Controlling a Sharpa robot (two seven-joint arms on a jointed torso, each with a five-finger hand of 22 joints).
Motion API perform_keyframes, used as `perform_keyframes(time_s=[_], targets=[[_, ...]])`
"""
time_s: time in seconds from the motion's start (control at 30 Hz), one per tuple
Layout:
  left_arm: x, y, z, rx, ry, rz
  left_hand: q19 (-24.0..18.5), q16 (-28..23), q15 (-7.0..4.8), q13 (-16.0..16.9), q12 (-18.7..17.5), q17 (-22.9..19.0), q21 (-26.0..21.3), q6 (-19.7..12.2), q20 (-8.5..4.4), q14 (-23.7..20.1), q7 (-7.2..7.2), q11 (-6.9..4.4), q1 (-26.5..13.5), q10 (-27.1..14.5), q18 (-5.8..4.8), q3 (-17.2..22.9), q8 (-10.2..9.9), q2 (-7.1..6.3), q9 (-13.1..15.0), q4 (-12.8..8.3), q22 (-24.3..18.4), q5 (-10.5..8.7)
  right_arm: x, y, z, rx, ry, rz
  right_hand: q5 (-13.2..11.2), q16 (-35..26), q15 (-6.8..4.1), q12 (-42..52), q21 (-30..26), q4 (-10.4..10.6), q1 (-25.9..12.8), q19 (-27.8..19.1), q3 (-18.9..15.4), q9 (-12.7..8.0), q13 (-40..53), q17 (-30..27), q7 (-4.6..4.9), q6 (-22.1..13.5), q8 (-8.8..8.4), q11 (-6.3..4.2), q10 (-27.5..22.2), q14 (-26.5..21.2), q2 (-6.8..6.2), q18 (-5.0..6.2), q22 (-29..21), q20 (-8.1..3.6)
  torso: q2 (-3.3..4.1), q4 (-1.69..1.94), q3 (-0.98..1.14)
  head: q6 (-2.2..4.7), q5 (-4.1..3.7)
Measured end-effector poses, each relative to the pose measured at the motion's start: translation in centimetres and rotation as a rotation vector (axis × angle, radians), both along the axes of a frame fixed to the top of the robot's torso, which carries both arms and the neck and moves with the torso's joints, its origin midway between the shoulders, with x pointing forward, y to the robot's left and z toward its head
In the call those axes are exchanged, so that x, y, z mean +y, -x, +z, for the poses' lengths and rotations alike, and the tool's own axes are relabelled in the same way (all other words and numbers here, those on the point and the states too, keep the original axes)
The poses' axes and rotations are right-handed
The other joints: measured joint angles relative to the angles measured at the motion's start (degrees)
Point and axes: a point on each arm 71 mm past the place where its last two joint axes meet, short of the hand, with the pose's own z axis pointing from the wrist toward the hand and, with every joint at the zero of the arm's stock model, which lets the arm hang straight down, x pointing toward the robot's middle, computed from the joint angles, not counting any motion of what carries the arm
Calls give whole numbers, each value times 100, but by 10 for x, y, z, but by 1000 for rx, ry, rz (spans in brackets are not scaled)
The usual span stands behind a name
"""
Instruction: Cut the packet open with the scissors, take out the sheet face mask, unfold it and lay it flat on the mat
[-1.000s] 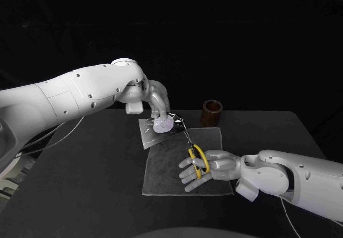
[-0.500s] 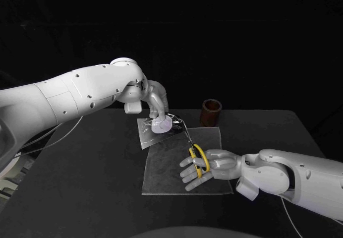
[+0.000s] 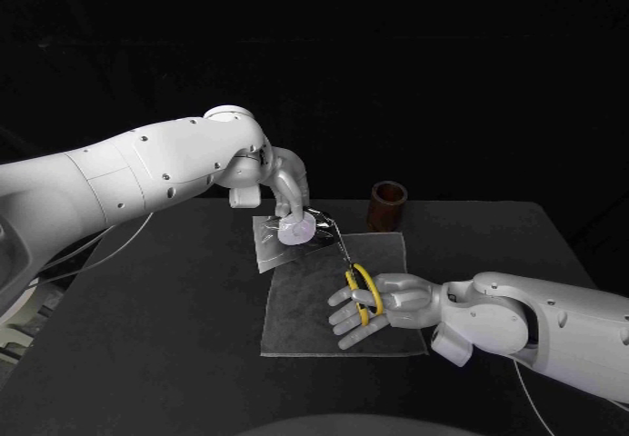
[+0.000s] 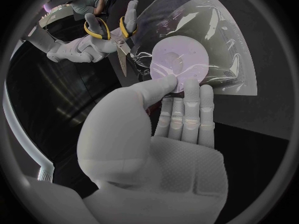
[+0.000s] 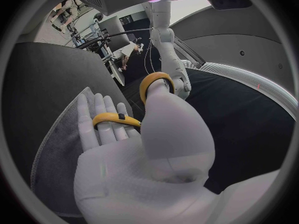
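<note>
The left hand point(image 3: 290, 184) is lowering the packet point(image 3: 295, 232) very slightly and drawing it a touch toward its own side, with its edge still at the blades of the scissors point(image 3: 356, 277). The right hand point(image 3: 384, 305) is creeping a shade inward with the scissors. Both shifts are tiny.

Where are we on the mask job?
Done: packet and scissors picked up. In hand: left robot hand holds the packet up, right robot hand has the scissors' blades at its edge; any cut is unclear. Left: cutting, mask removal, unfolding, laying on the mat.
</note>
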Motion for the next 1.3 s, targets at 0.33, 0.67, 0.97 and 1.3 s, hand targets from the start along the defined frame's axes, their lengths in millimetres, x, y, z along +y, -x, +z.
perform_keyframes(time_s=[0.33,0.67,0.97,1.3], targets=[[2,-1,0,4,-3,10,0,0,-12,1,3,-1,14,-1,0,13,-1,0,-10,0,-5,-1,-1,9,-1,-1,3,-5,2,0,0,1,-1,5,0,0,22,0,-21,0,0,-10,0,-8,0,-1,1,2,0,0,0,-22,0,0,1,9,0,-1,3,4,1],[4,-2,-1,11,-2,24,0,0,-10,1,2,-2,14,-10,0,14,-10,0,-14,0,-10,-2,-1,6,-1,-1,2,12,4,0,-2,3,-1,7,0,-1,43,0,-21,0,0,-50,0,-10,0,-7,-2,1,0,0,0,-42,0,1,-6,12,1,-1,3,16,-8],[5,-2,-1,18,-1,34,0,0,-2,2,-3,-3,14,-11,0,22,-11,0,-14,0,-14,7,-2,5,9,8,2,12,6,1,-3,1,0,12,0,-1,73,0,-21,16,0,-90,15,-12,1,-12,-6,-2,0,0,0,-72,0,3,-13,12,2,0,3,10,-4],[5,-3,-2,25,1,40,0,0,0,6,22,-10,14,-19,0,23,-18,0,-29,0,-19,24,-18,-10,18,-7,-1,11,8,0,-4,0,1,17,0,-1,73,0,-43,16,0,-108,15,-14,1,-19,-20,-4,23,1,0,-73,0,3,-13,12,1,0,2,4,-3]])
